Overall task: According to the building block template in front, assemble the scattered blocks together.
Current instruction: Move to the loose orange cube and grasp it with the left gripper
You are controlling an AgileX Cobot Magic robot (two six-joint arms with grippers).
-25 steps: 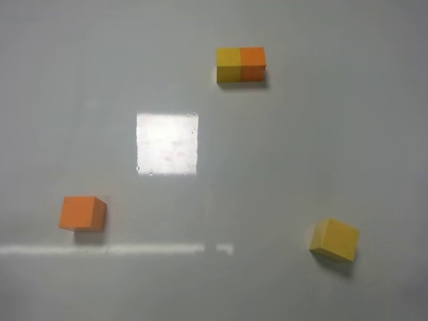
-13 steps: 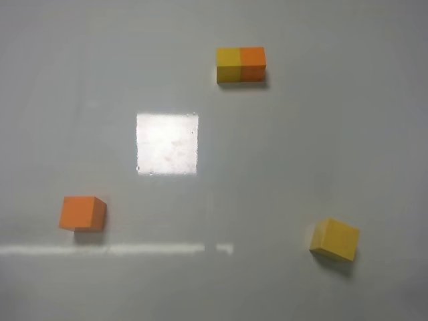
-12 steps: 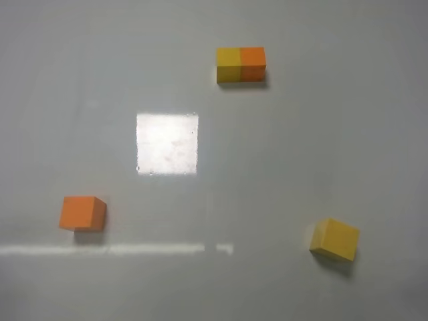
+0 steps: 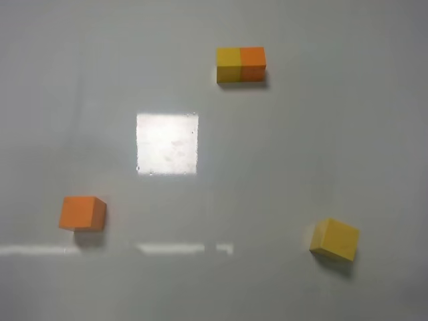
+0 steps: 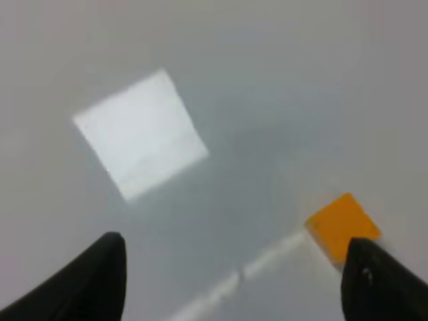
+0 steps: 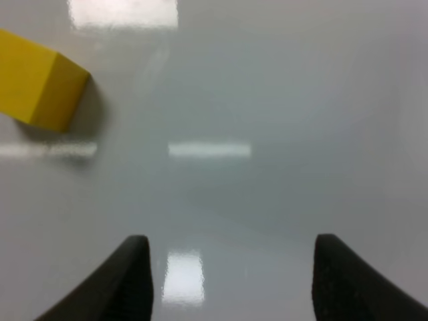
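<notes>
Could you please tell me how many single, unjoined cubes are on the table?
2. The orange cube lies on the left, the yellow cube on the right, far apart; nothing seems hidden.

One template bar (image 4: 241, 64); two cubes (orange cube (image 4: 82, 213), yellow cube (image 4: 334, 239)).

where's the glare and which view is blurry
Exterior high: sharp, with a bright square glare patch on the table and a thin streak below it. Left wrist: blurred throughout, orange cube soft-edged. Right wrist: clearer, yellow cube crisp, small glare streaks.
</notes>
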